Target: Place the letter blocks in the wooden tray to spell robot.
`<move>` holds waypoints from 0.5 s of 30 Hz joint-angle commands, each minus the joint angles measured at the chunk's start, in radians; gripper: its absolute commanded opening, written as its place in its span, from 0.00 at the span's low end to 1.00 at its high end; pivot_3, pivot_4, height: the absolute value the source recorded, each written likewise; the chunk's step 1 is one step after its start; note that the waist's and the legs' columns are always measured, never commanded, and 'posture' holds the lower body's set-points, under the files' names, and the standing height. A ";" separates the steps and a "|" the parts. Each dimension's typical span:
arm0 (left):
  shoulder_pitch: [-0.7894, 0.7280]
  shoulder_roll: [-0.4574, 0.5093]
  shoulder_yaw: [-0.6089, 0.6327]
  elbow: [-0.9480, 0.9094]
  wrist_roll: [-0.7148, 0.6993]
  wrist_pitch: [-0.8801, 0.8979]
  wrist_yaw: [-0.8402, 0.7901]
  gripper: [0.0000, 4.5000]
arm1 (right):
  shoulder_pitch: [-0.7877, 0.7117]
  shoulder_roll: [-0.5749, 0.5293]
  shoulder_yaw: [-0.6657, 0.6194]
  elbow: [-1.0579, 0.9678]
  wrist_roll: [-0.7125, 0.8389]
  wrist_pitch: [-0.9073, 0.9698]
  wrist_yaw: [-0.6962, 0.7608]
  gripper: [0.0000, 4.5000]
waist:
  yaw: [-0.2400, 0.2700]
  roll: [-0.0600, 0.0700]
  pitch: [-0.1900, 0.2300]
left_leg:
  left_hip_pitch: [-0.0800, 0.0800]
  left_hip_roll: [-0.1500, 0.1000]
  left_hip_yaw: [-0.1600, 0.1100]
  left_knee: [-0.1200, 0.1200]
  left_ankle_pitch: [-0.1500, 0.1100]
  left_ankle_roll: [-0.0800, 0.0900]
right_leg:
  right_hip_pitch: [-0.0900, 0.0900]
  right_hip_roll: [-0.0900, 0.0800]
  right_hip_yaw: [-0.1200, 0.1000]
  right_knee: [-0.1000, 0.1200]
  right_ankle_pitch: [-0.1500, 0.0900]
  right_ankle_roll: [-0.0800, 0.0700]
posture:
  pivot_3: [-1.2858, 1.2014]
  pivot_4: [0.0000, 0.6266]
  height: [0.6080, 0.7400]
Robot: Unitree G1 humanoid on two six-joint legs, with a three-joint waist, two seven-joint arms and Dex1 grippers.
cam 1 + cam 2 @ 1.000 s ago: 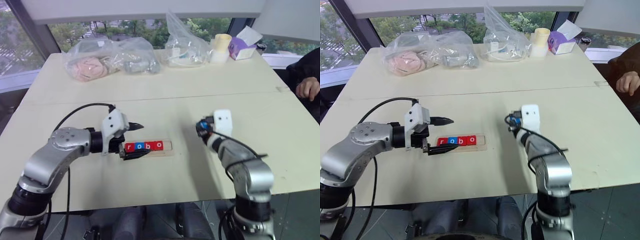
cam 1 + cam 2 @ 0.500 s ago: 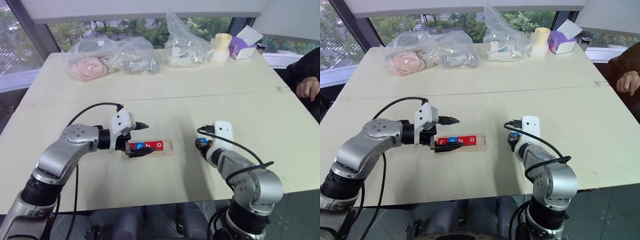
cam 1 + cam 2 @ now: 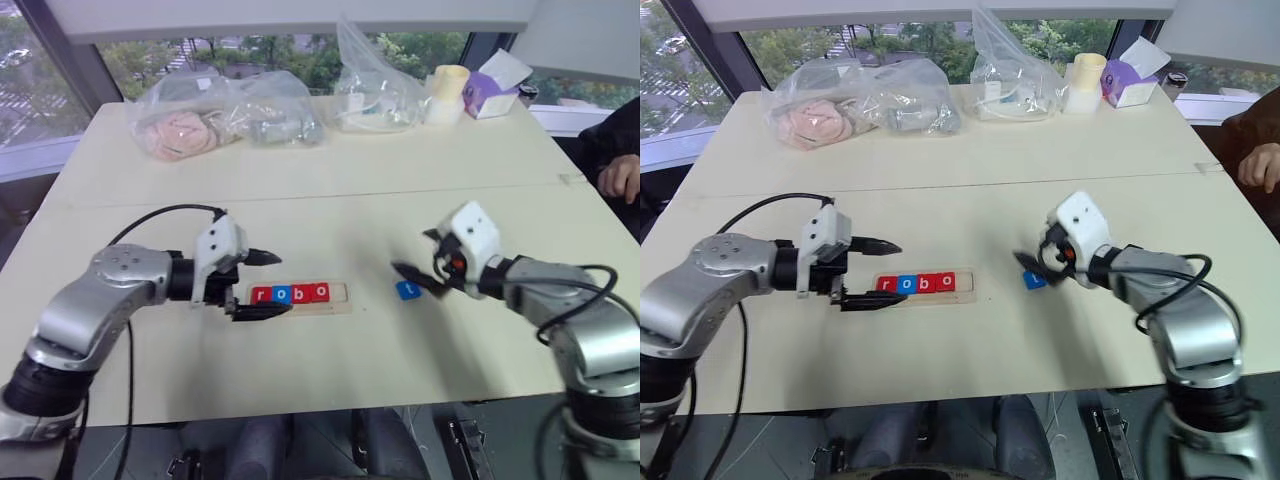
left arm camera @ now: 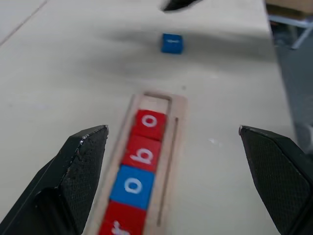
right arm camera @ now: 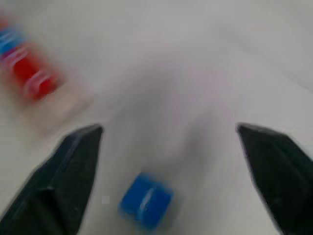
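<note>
- My right claw [image 3: 428, 272] stands with its fingers spread wide and nothing between them; it touches no block.
- The blue block [image 3: 407, 290] lies flat on the table [image 3: 330, 190] just below and in front of my right fingertips, apart from them. In my right wrist view it sits low between the two fingers [image 5: 58, 176], nearer one of them, and the white letter on it is too blurred to read.
- My left claw [image 3: 262, 284] is also wide apart and empty. It brackets the near end of the wooden tray [image 3: 342, 296], one finger on the far side and one on the near side; I cannot tell whether the near finger touches the wood.
- The tray's long axis runs straight away from my left claw, toward my right one.
- Four letter blocks [image 4: 142, 166] sit in its slot, reading r, o, b, o outward from my left claw: red, blue, red, red, letters upright as read from my side.
- The slot's last place, at the end farthest from my left claw, is bare wood.
- The loose blue block lies beyond that open end, between the tray and my right claw, clear of the tray.
</note>
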 commanded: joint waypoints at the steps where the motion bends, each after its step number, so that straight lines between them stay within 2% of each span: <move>1: 0.022 0.033 0.021 -0.064 -0.035 -0.001 -0.040 1.00 | -0.020 -0.023 0.033 0.213 -0.007 -0.267 0.167 0.99 | -0.002 0.000 0.000 | 0.000 0.000 0.001 0.000 0.000 0.000 | 0.000 0.000 0.001 0.000 0.001 0.000 | 0.52 0.24 1.00; 6: 0.074 0.067 0.039 -0.098 -0.028 0.003 -0.022 1.00 | -0.145 0.013 0.131 0.600 -0.080 -0.607 0.331 0.99 | -0.001 0.000 0.001 | 0.001 0.000 0.002 0.001 0.000 0.000 | -0.001 0.001 0.001 0.001 0.004 -0.003 | 0.52 0.24 1.00; 12: 0.127 0.069 0.078 -0.137 -0.045 0.025 0.032 1.00 | -0.248 0.042 0.186 0.830 -0.141 -0.797 0.409 0.99 | 0.007 0.000 0.001 | 0.001 0.001 0.002 0.002 0.000 0.000 | 0.000 0.000 0.002 0.002 0.005 -0.004 | 0.52 0.24 1.00; 15: 0.158 0.078 0.095 -0.156 -0.045 0.031 0.044 1.00 | -0.241 0.036 0.211 0.881 -0.162 -0.873 0.463 0.99 | 0.007 0.000 0.001 | 0.001 0.000 0.003 0.002 0.000 0.000 | 0.000 0.000 0.003 0.001 0.005 -0.004 | 0.52 0.24 1.00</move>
